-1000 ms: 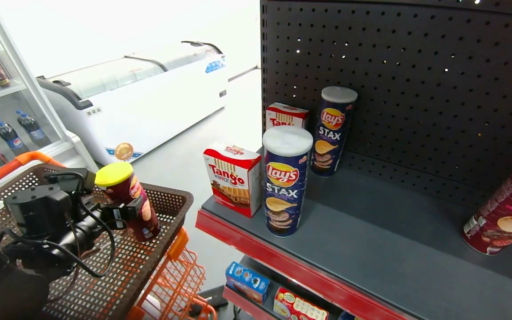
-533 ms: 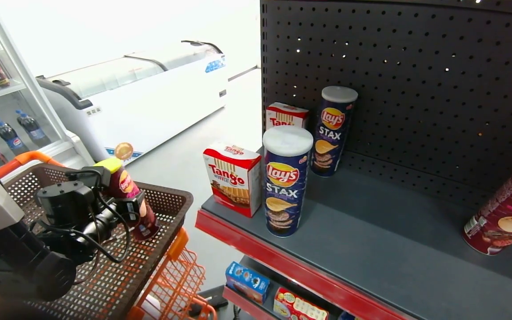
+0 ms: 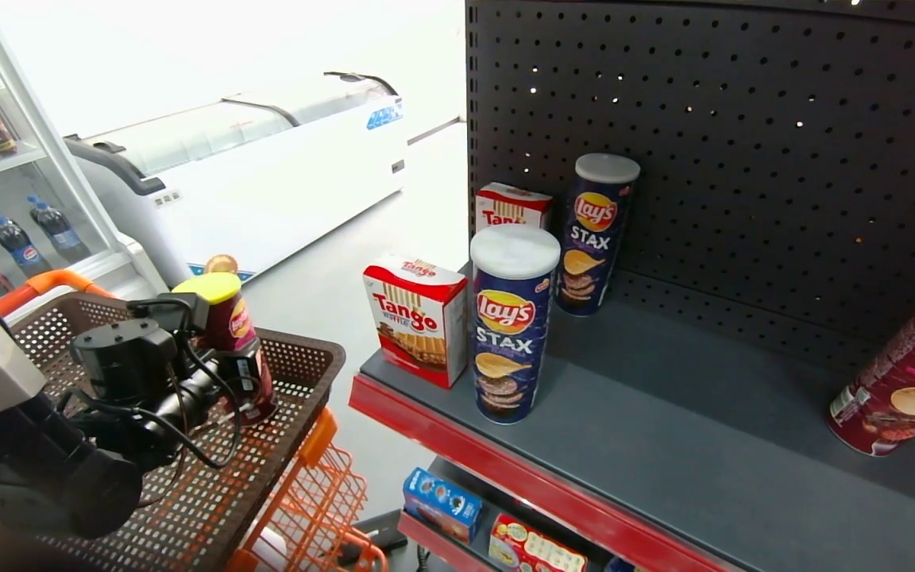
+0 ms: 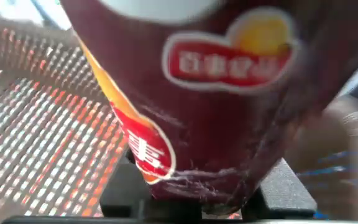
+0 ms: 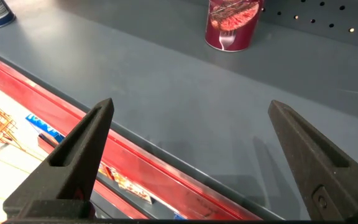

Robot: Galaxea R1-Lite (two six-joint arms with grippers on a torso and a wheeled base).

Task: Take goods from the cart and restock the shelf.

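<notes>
Shop shelf (image 3: 664, 421) stood beside the cart (image 3: 306, 349). Left fingers (image 4: 124, 190) were clamped low on the can (image 3: 231, 318), which was still in the cart basket. Right fingers (image 5: 79, 155) were apart above the shelf's front edge. The can looked light, stiff and slippery; holding its middle seemed safest.

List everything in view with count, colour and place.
held chip can: one, maroon with yellow lid, in the cart basket
cart basket: one, brown, on orange cart
blue chip cans: two, upright, shelf's left end
wafer boxes: two, red and white, left of the blue cans
shelf chip can: one, maroon, shelf's right end
shelf: one, grey, red front edge
small boxes: two, blue and red, below the shelf
chest freezer: one, white, behind the cart
left gripper: shut on the held chip can
right gripper: open, above the shelf
</notes>
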